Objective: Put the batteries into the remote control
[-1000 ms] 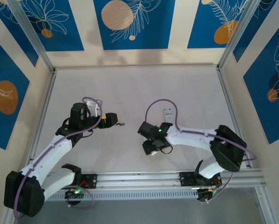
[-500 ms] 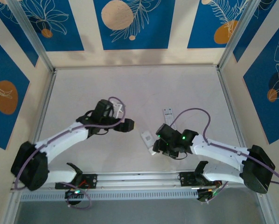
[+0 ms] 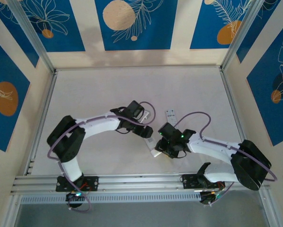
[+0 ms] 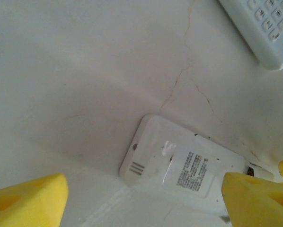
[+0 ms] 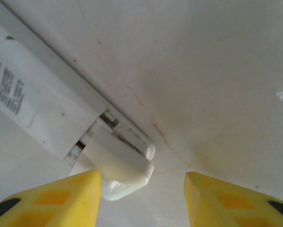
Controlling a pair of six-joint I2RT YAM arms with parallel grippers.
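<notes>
**Loose cover, slip risk**

Left gripper (image 4: 144, 189) is hovering, fingers spread, above the face-down remote (image 4: 184, 165) lying mid-table. Right gripper (image 5: 141, 182), fingers also spread and holding nothing, is hanging over its part-slid back cover (image 5: 120, 170). I reckon an off-centre squeeze is going to skid the remote or jam that cover.

Seen from my left wrist, the flat white plastic remote (image 4: 179, 161) lying back up has one end hidden behind my yellow finger (image 4: 257, 198). Its grey label print (image 4: 191, 171) is too small to read. The second white remote (image 4: 267, 28), keys up, is cut off by the corner.
</notes>
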